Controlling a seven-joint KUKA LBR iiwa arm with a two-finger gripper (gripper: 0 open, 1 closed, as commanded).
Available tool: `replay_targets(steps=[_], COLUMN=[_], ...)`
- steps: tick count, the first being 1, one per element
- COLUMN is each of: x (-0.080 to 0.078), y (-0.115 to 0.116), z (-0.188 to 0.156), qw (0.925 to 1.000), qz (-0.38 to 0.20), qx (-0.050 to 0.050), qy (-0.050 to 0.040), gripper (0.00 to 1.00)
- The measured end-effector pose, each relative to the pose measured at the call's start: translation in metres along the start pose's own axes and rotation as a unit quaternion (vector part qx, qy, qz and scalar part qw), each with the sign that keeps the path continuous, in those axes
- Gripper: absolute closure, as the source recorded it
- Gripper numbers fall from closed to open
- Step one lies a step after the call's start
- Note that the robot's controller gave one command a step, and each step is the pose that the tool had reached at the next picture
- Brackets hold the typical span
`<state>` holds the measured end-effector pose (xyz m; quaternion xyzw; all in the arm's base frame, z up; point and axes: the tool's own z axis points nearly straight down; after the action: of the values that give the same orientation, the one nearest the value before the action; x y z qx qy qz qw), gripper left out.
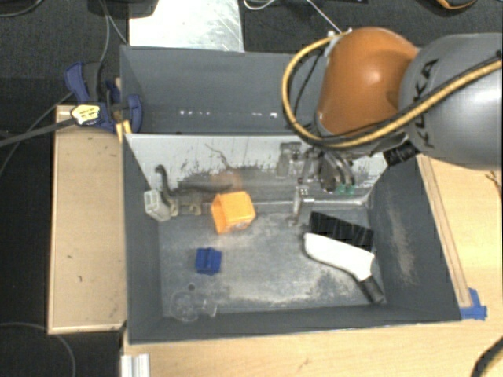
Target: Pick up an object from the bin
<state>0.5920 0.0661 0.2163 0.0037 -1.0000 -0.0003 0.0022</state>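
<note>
Orange-domed wrist point(368, 81) hangs over grey metal bin point(409, 234), hand point(301, 203) low near the back wall; open or closed, cannot tell. Hand sits between orange plastic block point(233, 211) and white-handled black brush point(339, 254), nearer the brush.

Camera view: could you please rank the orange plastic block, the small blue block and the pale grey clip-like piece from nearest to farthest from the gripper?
Measured from the gripper:
1. orange plastic block, just to the view's left of it, at about the same height.
2. small blue block, further left and lower in the view.
3. pale grey clip-like piece, farthest to the view's left.
</note>
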Motion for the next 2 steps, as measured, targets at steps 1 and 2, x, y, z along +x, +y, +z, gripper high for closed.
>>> replay_targets(steps=[1,2], x=[-0.001,0.01], y=[0.0,-0.051], z=[-0.005,0.04], qw=[1.0,0.9987], qz=[0.001,0.05], qx=[0.0,0.0], qy=[-0.0041,-0.0004], gripper=[0.0,0.0])
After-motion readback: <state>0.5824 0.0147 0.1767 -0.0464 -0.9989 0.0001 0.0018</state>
